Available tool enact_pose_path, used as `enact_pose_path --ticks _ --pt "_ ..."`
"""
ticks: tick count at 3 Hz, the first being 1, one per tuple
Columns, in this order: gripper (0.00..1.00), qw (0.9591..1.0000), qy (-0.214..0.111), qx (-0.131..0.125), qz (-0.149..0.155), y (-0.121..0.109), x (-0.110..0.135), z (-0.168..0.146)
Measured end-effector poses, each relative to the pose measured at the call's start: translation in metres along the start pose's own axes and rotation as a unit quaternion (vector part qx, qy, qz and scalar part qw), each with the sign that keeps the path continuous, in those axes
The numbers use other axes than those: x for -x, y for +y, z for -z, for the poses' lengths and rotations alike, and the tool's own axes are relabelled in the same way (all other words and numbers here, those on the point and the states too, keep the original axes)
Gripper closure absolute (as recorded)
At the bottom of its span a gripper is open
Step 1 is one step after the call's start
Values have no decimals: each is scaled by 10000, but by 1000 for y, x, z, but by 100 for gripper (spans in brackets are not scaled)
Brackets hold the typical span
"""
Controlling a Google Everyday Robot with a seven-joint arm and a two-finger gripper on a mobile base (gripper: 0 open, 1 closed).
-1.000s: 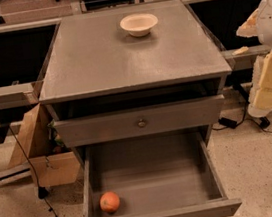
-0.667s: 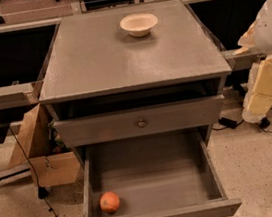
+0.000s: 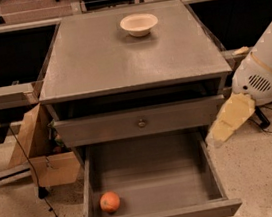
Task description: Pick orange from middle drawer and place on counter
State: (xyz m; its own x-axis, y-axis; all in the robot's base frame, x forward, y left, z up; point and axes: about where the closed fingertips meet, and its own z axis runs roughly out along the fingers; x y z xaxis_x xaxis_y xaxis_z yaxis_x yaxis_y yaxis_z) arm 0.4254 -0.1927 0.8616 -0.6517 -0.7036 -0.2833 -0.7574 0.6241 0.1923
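The orange [image 3: 110, 202] lies in the front left corner of the open middle drawer [image 3: 155, 176], which is pulled out toward me. The counter [image 3: 119, 57] is the grey cabinet top above it. My gripper [image 3: 228, 120] is the cream part at the end of the white arm [image 3: 267, 74]. It hangs at the right of the cabinet, just above the drawer's right wall and far to the right of the orange.
A cream bowl [image 3: 139, 24] stands at the back of the counter. A shut drawer front with a brass knob [image 3: 141, 123] sits above the open drawer. A cardboard box [image 3: 42, 156] and a black cable [image 3: 30, 165] are on the floor at left.
The arm and gripper have moved left and down, from beside the cabinet toward the right wall of the open drawer. The orange and the bowl have not moved.
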Motion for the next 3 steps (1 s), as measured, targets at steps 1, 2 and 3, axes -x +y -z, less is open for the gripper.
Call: enact_pose_path --ticks 1,2,3 --pt "0 9896 -608 664 -1118 28 8 -47" --pt "0 9837 -992 728 -1315 29 25 -52" --pt "0 9837 -992 728 -1315 29 25 -52"
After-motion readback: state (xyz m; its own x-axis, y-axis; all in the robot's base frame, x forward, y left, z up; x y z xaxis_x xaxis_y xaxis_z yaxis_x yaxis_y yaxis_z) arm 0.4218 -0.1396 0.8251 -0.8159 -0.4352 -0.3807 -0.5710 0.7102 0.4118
